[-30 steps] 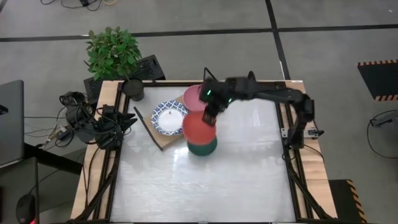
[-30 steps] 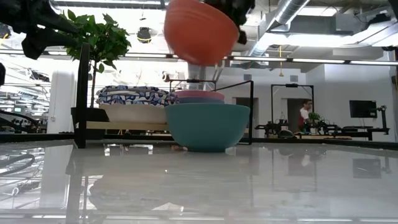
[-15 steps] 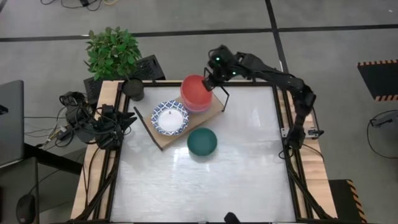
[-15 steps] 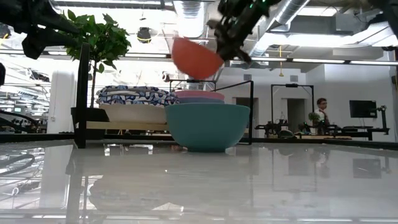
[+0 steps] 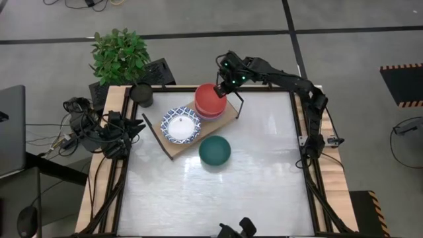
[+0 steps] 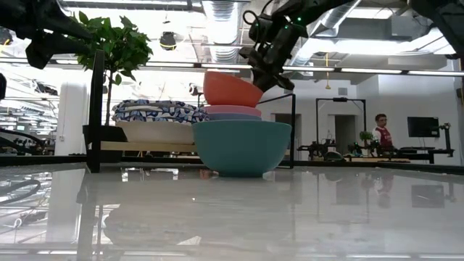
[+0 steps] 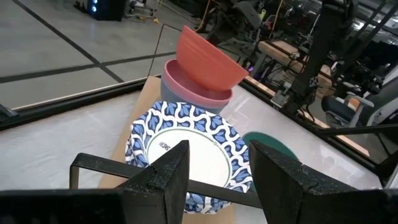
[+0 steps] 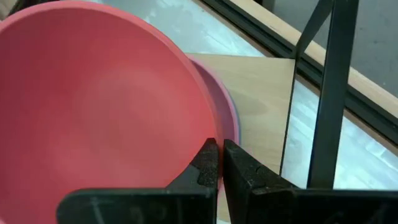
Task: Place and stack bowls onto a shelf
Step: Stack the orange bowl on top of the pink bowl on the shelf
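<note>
The pale, glossy table (image 5: 251,178) carries a light-wood shelf (image 5: 173,149) on thin black wire legs, set slantwise toward the far left part of the top, and a teal bowl (image 5: 215,151) that stands directly on the table just beside the shelf's near edge. On the shelf board lie a stack of blue-patterned bowls (image 5: 181,125) with white centres at one end and a stack of plain bowls at the other, a pink bowl (image 7: 193,89) showing over a blue one. A red bowl (image 5: 210,98) sits tilted in the top of that plain stack.
</note>
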Controlling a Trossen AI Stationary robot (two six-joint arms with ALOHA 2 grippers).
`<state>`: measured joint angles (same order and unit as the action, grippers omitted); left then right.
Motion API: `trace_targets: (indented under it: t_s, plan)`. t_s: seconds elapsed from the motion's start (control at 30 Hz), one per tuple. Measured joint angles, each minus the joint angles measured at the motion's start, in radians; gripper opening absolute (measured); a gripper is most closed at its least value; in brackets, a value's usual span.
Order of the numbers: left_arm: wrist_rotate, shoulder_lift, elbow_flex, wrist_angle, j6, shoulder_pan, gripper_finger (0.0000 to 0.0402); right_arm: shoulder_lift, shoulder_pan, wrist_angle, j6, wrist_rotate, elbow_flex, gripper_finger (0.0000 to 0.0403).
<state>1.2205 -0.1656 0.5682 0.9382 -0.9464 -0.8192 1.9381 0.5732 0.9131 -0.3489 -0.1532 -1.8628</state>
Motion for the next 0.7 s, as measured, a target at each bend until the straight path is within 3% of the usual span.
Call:
trace_targets:
  t_s: [0.7]
  plan:
    - [0.017,0.000,0.000,-0.001,0.000,0.000,0.0151,0.014,-0.005,0.018,0.017,0.080,0.000,0.0046]
